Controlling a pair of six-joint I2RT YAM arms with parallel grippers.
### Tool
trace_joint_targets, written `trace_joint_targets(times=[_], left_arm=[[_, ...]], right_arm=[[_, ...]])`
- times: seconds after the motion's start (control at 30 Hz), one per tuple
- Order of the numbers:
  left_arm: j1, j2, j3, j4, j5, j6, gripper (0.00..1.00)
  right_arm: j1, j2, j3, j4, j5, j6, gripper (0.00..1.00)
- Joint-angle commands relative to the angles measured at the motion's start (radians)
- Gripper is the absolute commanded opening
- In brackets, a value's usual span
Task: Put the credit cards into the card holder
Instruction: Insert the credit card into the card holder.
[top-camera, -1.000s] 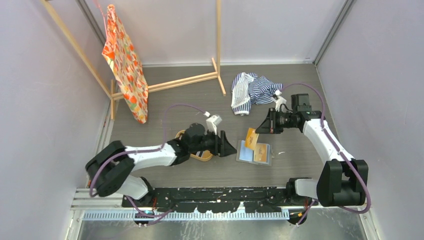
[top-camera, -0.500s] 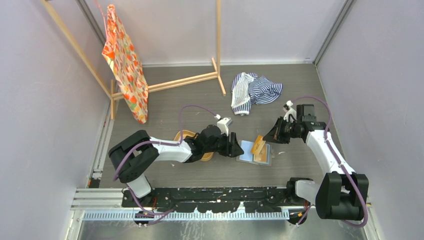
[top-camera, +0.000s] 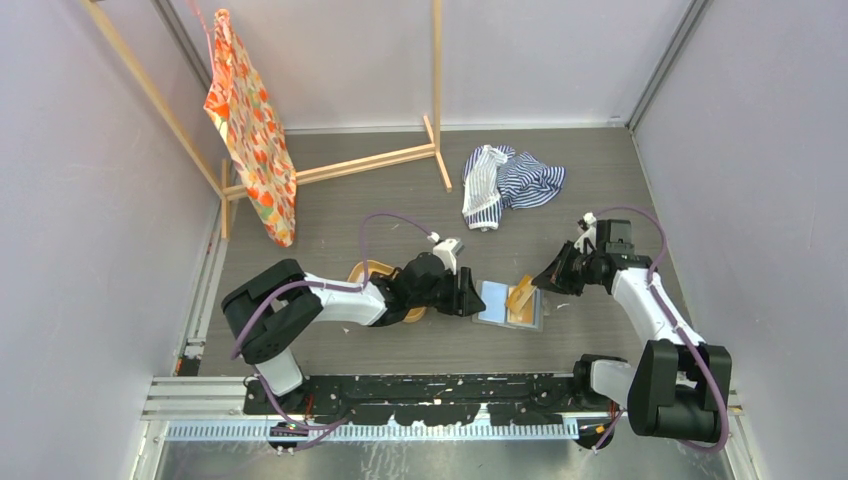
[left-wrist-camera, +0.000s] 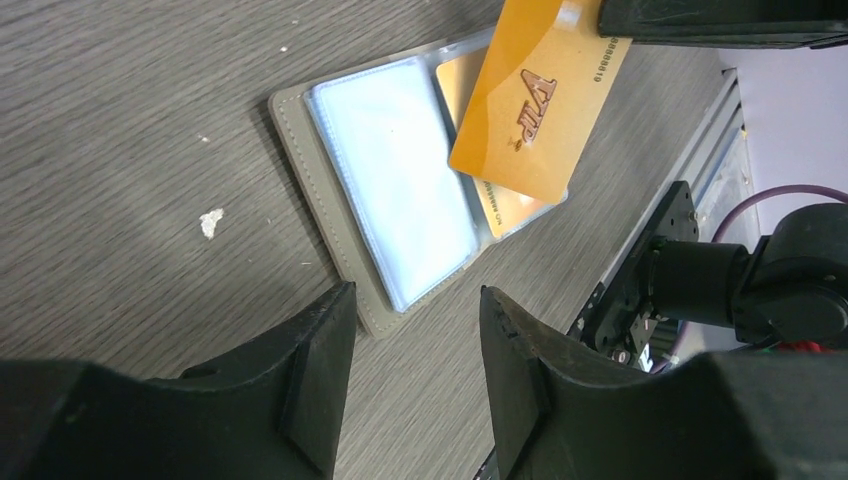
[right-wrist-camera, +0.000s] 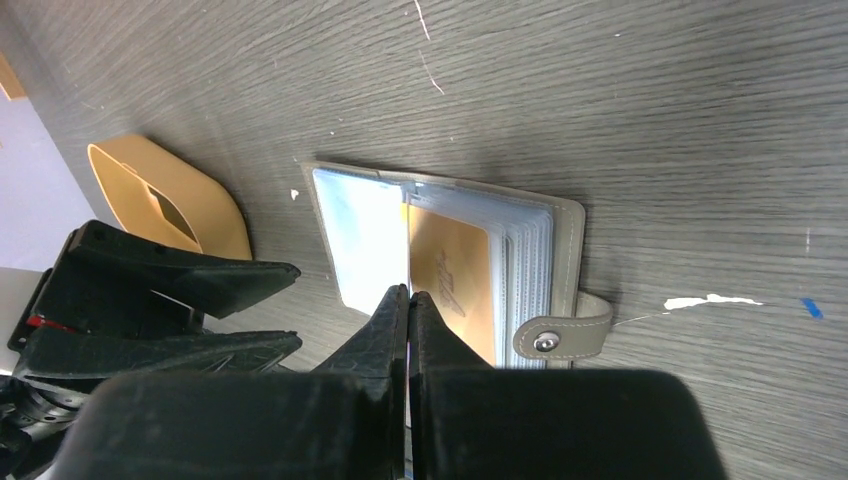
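Observation:
The card holder (top-camera: 497, 303) lies open on the table, clear sleeves up, its grey edge (left-wrist-camera: 325, 215) and snap strap (right-wrist-camera: 545, 340) showing. One orange credit card (right-wrist-camera: 450, 270) sits in a right-hand sleeve. My right gripper (top-camera: 545, 279) is shut on another orange credit card (left-wrist-camera: 535, 105) marked VIP. That card hangs tilted, its lower edge over the holder's right page. My left gripper (left-wrist-camera: 415, 300) stands open just off the holder's left corner, low over the table, with nothing between its fingers.
An oval orange tray (top-camera: 365, 269) lies left of the holder, partly under the left arm. A striped cloth (top-camera: 510, 180) lies at the back. A wooden rack (top-camera: 380, 160) with a patterned orange bag (top-camera: 250, 130) stands at the back left.
The left arm has reached right to the holder's left edge. The right gripper has come down and right, lowering the orange card onto the holder.

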Motion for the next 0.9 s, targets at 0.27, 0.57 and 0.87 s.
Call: trace_joint_targets(times=[0.27,0.57,0.87], left_arm=[[-0.004,0.037,0.041,-0.039,-0.025,-0.055,0.47],[-0.004,0.030,0.044,-0.044,-0.016,-0.068,0.47],[-0.004,0.036,0.061,-0.070,-0.019,-0.052,0.47]], right_arm=[[0.001,0.052,-0.030,0.082,-0.012,0.004,0.01],[0.003,0.211,-0.015,0.042,-0.032,0.007,0.01],[0.061,0.166,-0.014,0.041,0.013,-0.001,0.06]])
